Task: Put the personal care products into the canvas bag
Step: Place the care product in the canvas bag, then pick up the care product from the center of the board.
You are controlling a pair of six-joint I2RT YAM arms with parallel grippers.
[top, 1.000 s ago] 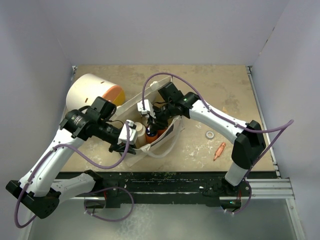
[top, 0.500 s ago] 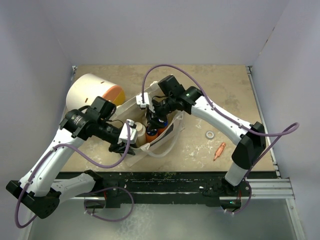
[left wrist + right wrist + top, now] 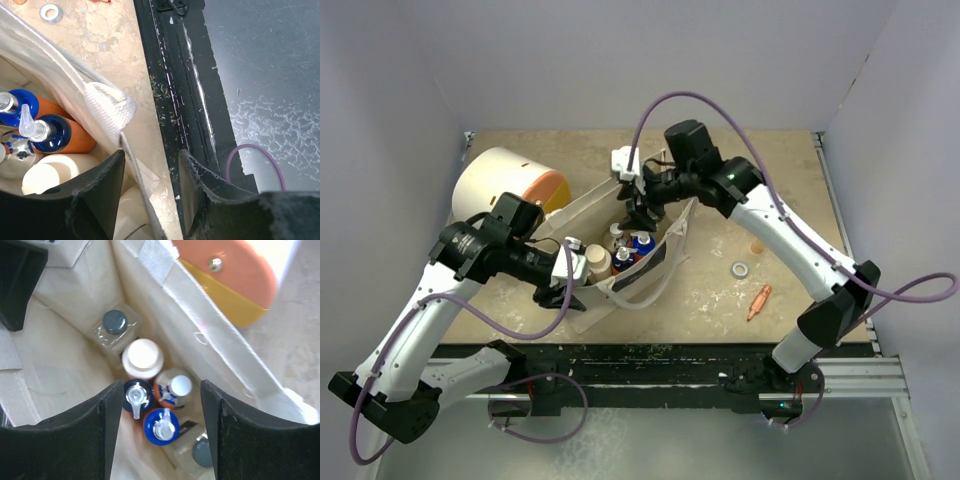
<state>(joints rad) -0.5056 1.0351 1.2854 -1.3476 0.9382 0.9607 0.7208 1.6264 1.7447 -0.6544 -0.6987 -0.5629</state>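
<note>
The cream canvas bag [image 3: 655, 262] lies open mid-table. Several small bottles stand inside it: two orange ones with blue pump tops [image 3: 161, 426], an orange one with a white cap [image 3: 176, 387], a tan-capped one [image 3: 143, 356] and two clear ones with dark caps [image 3: 115, 322]. My right gripper [image 3: 638, 205] is open and empty, raised above the bag's mouth; the right wrist view [image 3: 161, 390] looks straight down on the bottles. My left gripper [image 3: 565, 285] is open and straddles the bag's near rim [image 3: 107, 102]; the rim runs between its jaws [image 3: 150, 155].
A big white drum with an orange end [image 3: 505, 185] lies behind the bag at the left and touches it. A tape ring [image 3: 741, 270], an orange pen-like piece [image 3: 758, 300] and a small tan piece [image 3: 757, 244] lie to the right. A black rail [image 3: 670, 360] runs along the front edge.
My right gripper has risen out of the bag, almost straight up, open and empty. The bag's mouth has widened. My left gripper has stayed almost in place.
</note>
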